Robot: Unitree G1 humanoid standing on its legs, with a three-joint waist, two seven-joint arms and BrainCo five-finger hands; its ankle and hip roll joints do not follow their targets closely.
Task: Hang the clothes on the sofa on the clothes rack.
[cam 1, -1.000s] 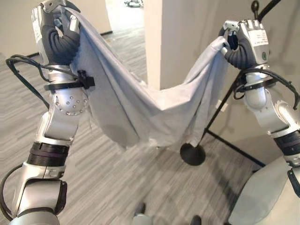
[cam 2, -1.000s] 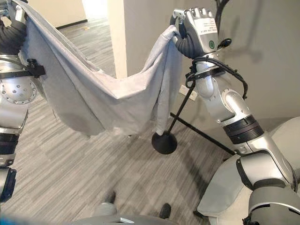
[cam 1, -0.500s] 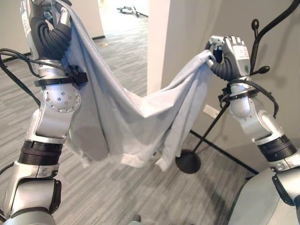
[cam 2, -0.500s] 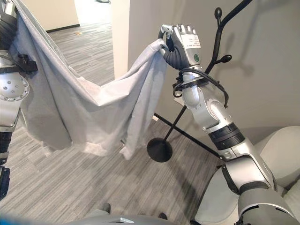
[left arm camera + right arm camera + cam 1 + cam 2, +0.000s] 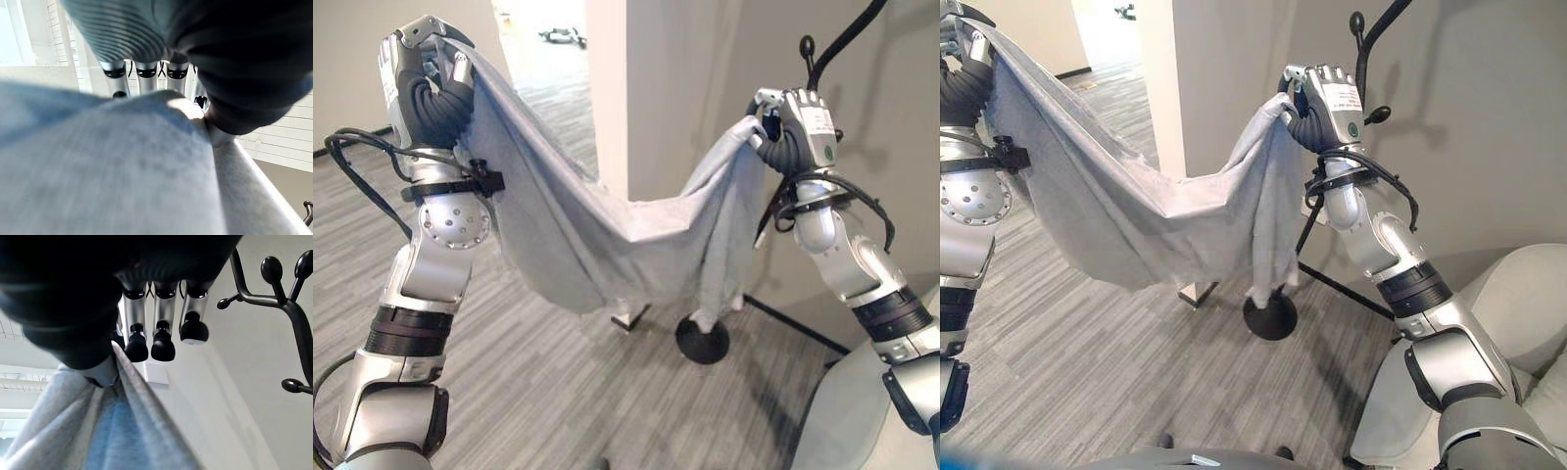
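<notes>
Aloft: Grey Garment Stretched Between Two Raised Hands

Both arms were raised, and a pale grey garment (image 5: 607, 235) hung between them, clear of the floor. The left hand (image 5: 423, 73) was up at the upper left of the eye views with its thumb and index finger pinching one top edge of the cloth, the fabric draping down past its wrist. In the left wrist view the thumb and index finger pinched the cloth, the other fingers straight behind it. The right hand (image 5: 1324, 103) pinched the opposite corner; in the right wrist view three dark fingertips (image 5: 163, 350) stood free of the thumb, with the fabric pinched between thumb and index finger. The garment sagged in a deep curve between the two hands, its lowest fold hanging well above the grey striped floor (image 5: 558, 392). Just behind the right hand stood a black clothes rack (image 5: 1363, 44), its knobbed hooks close beside the fingers and its round base (image 5: 1269, 318) on the floor below the cloth's hanging end. A pale sofa (image 5: 1518, 313) showed at the lower right.
</notes>
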